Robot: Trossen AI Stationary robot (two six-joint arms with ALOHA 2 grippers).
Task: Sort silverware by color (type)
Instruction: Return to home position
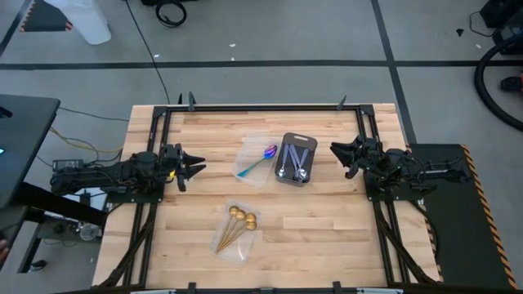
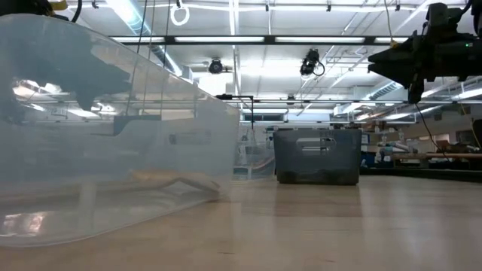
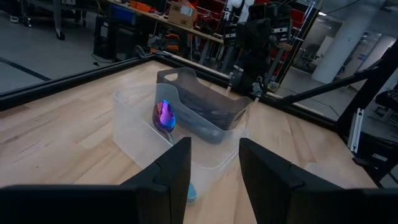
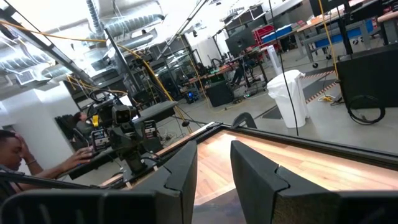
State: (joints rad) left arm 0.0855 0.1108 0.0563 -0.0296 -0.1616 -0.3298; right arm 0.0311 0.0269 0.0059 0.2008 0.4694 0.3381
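Observation:
An iridescent purple-blue spoon (image 1: 263, 157) with a teal handle lies in a clear plastic tray (image 1: 249, 174) near the table's middle; it shows in the left wrist view (image 3: 164, 116) leaning on the tray wall. Four gold spoons (image 1: 237, 223) lie in a second clear tray toward the near edge. Silver spoons (image 1: 294, 161) lie in the dark grey tray (image 1: 296, 159). My left gripper (image 1: 196, 167) hovers open left of the trays (image 3: 214, 168). My right gripper (image 1: 337, 150) hovers open right of the grey tray (image 4: 213, 168).
The dark grey tray (image 3: 205, 106) stands just right of the clear tray (image 3: 134, 121). The nearer clear tray (image 2: 98, 135) fills the low view's left. Bare wood (image 1: 327, 220) lies toward the near right. A person (image 4: 18, 155) sits beyond the table's left side.

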